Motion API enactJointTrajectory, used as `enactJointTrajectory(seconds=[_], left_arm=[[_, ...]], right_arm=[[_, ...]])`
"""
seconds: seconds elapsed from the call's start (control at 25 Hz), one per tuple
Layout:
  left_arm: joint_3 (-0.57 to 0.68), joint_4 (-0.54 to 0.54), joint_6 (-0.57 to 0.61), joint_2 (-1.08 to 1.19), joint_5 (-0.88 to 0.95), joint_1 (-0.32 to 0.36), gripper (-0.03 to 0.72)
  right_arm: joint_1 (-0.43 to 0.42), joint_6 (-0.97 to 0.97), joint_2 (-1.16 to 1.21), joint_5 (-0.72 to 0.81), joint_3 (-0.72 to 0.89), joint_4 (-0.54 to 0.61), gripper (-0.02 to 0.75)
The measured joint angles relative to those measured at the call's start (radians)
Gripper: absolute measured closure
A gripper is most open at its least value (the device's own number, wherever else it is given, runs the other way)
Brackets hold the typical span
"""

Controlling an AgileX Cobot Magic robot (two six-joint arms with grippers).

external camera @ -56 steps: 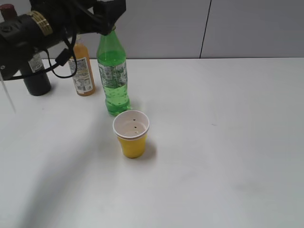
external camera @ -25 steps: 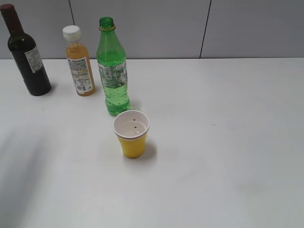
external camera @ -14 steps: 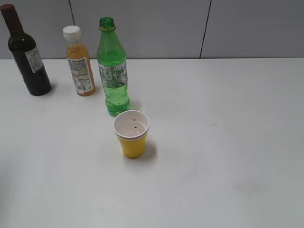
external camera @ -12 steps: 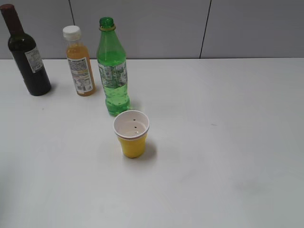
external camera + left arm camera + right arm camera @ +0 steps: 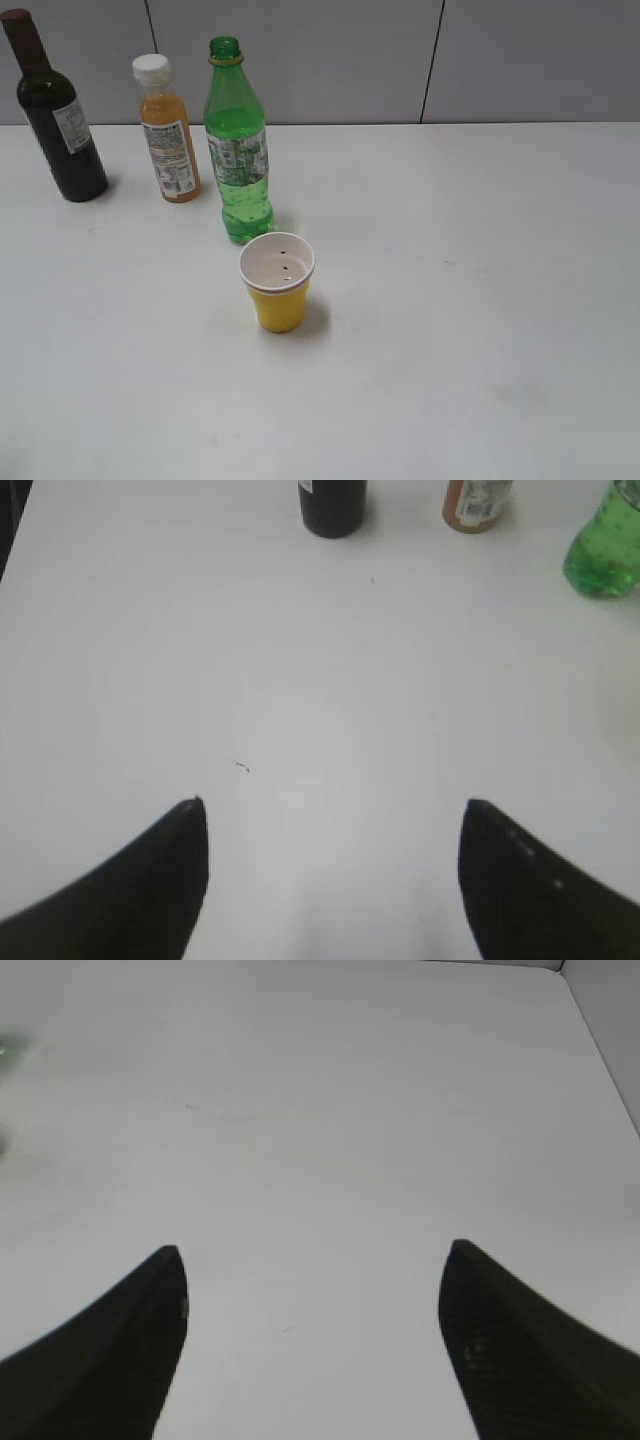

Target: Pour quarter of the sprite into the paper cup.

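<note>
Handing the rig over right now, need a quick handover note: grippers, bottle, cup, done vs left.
Left gripper: open, empty, over bare table, away from the bottles.
Right gripper: open, empty, over bare table.
Sprite bottle: upright on the table, cap on, right of the juice bottle and wine bottle.
Paper cup: upright just in front of the sprite bottle, not touching it; whether it holds liquid cannot be told.
Done: cap is on, nothing else confirmed.
Left: grasp the sprite bottle, pour a quarter into the paper cup, set it back.
</note>
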Motion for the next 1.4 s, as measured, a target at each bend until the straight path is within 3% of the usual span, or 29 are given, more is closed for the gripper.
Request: enactJointTrajectory(seconds=[1.16, 1.4], left_arm=[[0.105, -0.008, -0.042, -0.510, 0.122, -0.034, 0.098], [0.114, -0.007, -0.042, -0.522, 0.119, -0.072, 0.098]], right_arm=[[0.000, 0.000, 0.000, 0.000, 0.000, 0.000, 0.147], [0.000, 0.000, 0.000, 0.000, 0.000, 0.000, 0.146]])
